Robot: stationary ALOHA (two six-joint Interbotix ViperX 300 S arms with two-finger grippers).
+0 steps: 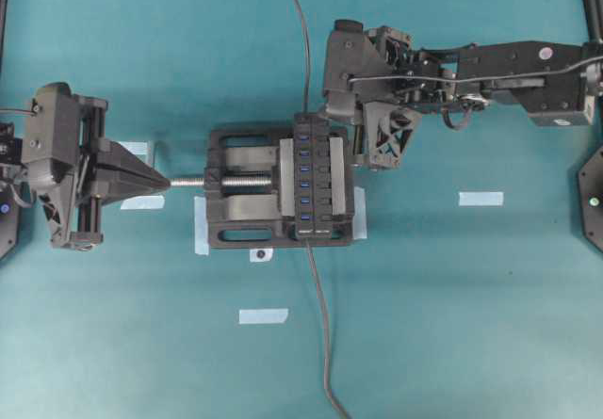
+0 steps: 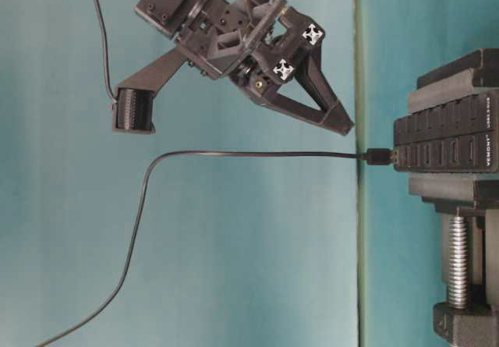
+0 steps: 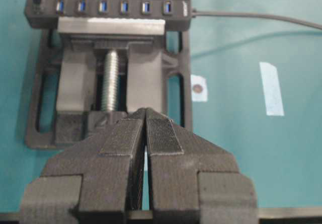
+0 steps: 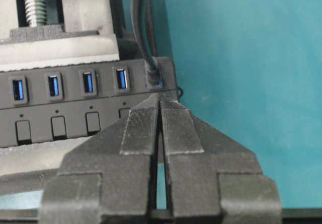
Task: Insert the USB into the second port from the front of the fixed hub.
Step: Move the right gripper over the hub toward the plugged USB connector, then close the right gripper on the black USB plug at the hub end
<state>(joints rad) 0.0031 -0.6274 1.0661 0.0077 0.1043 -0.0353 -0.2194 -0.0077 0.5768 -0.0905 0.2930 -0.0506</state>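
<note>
The fixed hub (image 1: 316, 176) sits clamped in the vise, its row of blue ports facing up. The USB (image 4: 153, 73) stands plugged into the hub's end port, the one farthest from the thick cable; its thin cable (image 1: 303, 42) runs away over the table. My right gripper (image 4: 160, 97) is shut and empty, its tips just beside the plug and apart from it; the side view shows it (image 2: 345, 126) clear of the USB (image 2: 380, 157). My left gripper (image 3: 146, 113) is shut on nothing, pointing at the vise's screw end (image 1: 188, 182).
The black vise (image 1: 245, 188) with its silver screw (image 3: 110, 78) holds the hub (image 3: 108, 7). A thicker grey cable (image 1: 322, 325) leaves the hub's near end toward the table's front edge. Pale tape strips (image 1: 480, 198) (image 1: 263, 315) lie on the teal mat.
</note>
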